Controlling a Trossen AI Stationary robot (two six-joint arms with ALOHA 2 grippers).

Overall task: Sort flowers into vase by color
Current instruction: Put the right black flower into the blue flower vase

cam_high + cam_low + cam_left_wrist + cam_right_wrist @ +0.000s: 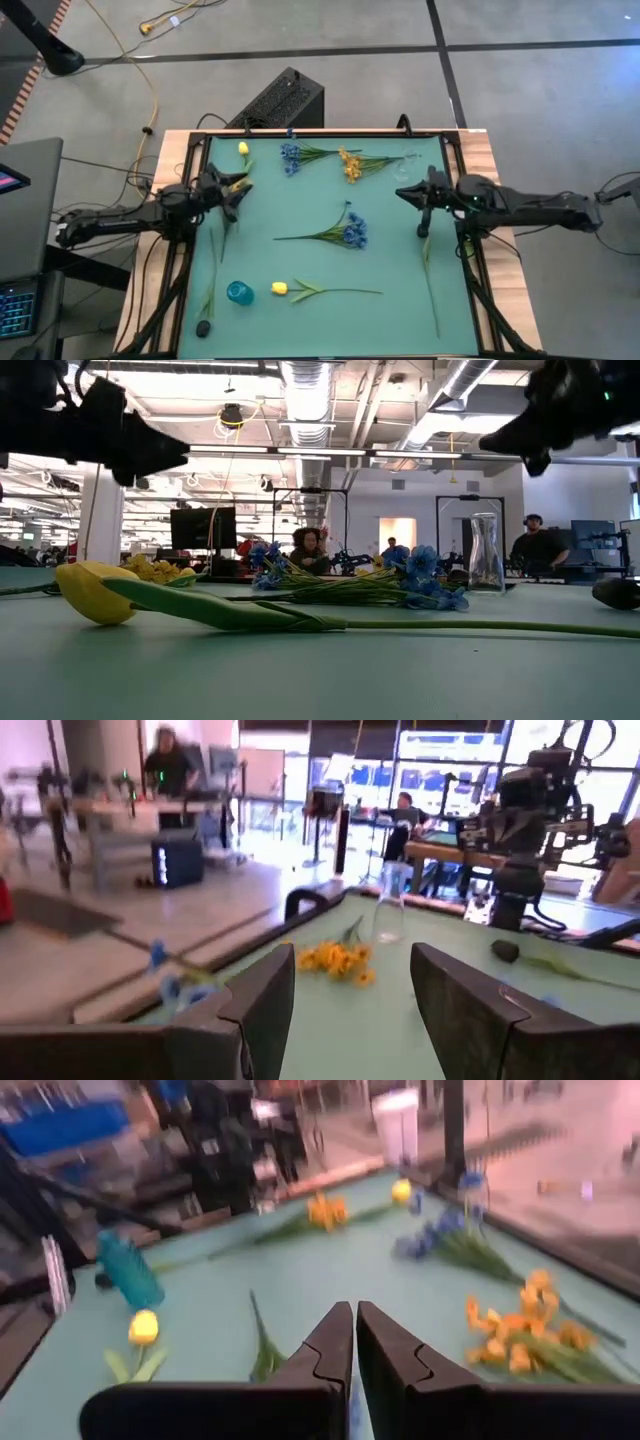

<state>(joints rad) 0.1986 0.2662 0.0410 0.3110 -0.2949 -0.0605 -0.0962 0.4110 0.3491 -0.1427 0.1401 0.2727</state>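
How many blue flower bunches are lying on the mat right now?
2: one blue flower bunch lies near the mat's far edge beside the yellow-orange bunch; the other blue bunch lies mid-mat. None seem hidden.

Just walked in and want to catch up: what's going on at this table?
Two robot arms hang over a green table strewn with artificial flowers; neither holds anything. The left gripper is open at the left side, the right gripper shut at the right. Blue flowers lie mid-table, a yellow tulip near the blue vase. A clear glass vase looks empty.
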